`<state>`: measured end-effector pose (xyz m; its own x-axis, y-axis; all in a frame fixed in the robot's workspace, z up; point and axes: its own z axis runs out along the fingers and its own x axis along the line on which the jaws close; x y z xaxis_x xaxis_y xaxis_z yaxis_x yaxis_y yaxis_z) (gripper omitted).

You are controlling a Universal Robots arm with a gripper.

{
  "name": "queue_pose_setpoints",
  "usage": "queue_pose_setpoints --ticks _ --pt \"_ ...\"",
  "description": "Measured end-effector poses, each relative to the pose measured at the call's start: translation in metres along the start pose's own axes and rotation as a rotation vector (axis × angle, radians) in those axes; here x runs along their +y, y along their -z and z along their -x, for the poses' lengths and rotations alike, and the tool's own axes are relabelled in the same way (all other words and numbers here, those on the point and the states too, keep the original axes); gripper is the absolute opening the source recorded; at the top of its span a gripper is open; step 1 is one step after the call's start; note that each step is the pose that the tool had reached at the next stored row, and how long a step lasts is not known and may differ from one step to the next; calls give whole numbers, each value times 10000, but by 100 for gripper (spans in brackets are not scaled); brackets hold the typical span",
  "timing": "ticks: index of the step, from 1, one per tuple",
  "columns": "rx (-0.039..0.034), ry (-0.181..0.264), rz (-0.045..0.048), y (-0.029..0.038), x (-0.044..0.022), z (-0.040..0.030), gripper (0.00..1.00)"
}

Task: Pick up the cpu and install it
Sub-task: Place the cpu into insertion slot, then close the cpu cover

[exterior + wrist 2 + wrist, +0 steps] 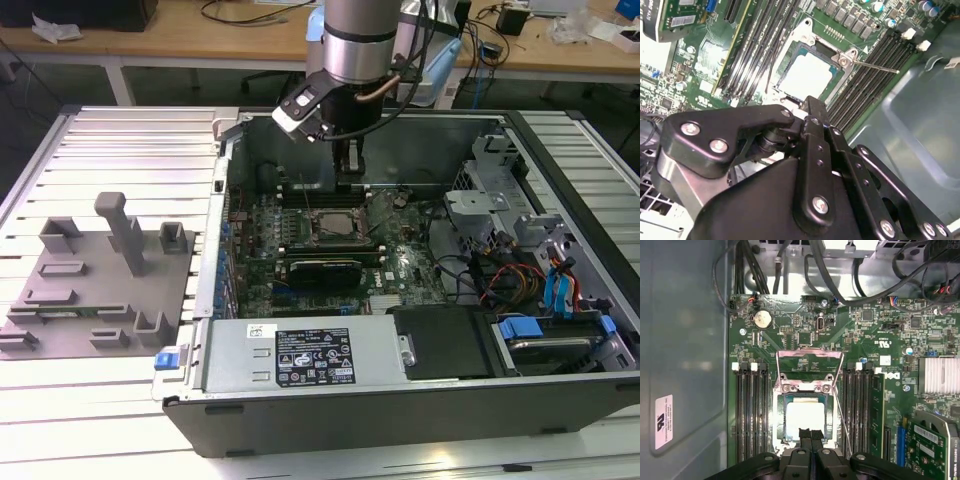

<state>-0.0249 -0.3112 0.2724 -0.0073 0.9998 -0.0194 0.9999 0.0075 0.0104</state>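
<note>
The cpu (pixel 804 416) is a pale square chip lying flat inside the dark socket frame (pixel 781 415) on the green motherboard (pixel 875 340). In the second wrist view the cpu (pixel 806 76) also sits in that frame. My gripper (pixel 810 432) hangs just above the chip's near edge, its two black fingers pressed together with nothing between them. In the exterior view the gripper (pixel 347 168) is inside the open computer case, above the socket with the cpu (pixel 336 228). The socket's metal load plate (pixel 810 364) stands folded open.
A thin lever wire (pixel 841 412) runs beside the socket, between rows of memory slots (pixel 751 410). A grey moulded tray (pixel 90 285) lies at the exterior view's left. A long silver box (pixel 300 355) lines the case front; cables and drive bays (pixel 540 290) fill the right.
</note>
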Motion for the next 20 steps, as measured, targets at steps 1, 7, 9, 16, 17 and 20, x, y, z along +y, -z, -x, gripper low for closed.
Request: queue_pose_setpoints --ticks 1,7,9,16,17,20 --pt "1 0 1 0 0 0 11" --pt "-2 0 1 11 0 0 11" --pt "-2 0 2 13 0 0 11" --pt "-2 0 2 21 0 1 11" --pt "-3 -1 2 37 0 1 11" --pt "-3 -1 2 64 0 1 11"
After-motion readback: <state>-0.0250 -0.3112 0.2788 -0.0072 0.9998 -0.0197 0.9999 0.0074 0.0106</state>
